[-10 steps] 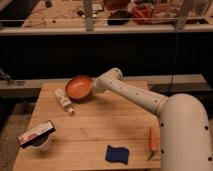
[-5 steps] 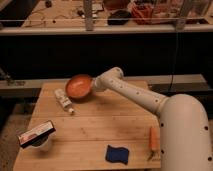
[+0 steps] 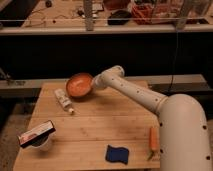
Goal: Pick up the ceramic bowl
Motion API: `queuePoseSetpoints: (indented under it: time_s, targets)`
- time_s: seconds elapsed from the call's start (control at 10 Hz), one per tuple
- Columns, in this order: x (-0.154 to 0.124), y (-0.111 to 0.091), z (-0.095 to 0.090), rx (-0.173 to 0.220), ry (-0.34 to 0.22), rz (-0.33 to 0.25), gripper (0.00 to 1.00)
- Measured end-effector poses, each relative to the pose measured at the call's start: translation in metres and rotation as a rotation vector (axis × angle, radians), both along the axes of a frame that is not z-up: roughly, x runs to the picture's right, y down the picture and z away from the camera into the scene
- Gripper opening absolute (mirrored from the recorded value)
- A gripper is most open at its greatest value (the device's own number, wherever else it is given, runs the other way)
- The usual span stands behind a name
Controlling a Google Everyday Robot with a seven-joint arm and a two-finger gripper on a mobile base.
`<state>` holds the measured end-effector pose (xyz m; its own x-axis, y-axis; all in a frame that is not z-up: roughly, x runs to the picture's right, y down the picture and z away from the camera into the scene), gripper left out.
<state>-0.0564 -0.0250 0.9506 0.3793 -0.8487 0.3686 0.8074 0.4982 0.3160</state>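
Observation:
The orange ceramic bowl (image 3: 79,85) is at the far left part of the wooden table (image 3: 100,122), tilted so its inside faces the camera. My gripper (image 3: 94,84) is at the bowl's right rim, shut on it, at the end of the white arm that reaches in from the lower right. The bowl hides the fingertips.
A white tube (image 3: 64,100) lies just in front of the bowl on its left. A flat box rests on a white cup (image 3: 36,135) at the front left. A blue sponge (image 3: 116,153) and an orange carrot-like item (image 3: 154,139) lie near the front edge. A cluttered bench stands behind.
The bowl has tipped up and risen slightly with the gripper on its rim. The other objects have not moved.

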Motion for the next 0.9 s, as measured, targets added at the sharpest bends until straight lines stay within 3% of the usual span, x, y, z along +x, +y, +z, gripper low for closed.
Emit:
queuePoseSetpoints:
  time_s: [0.9]
  targets:
    - [0.006, -0.021, 0.01, 0.058, -0.048, -0.072, 0.05]
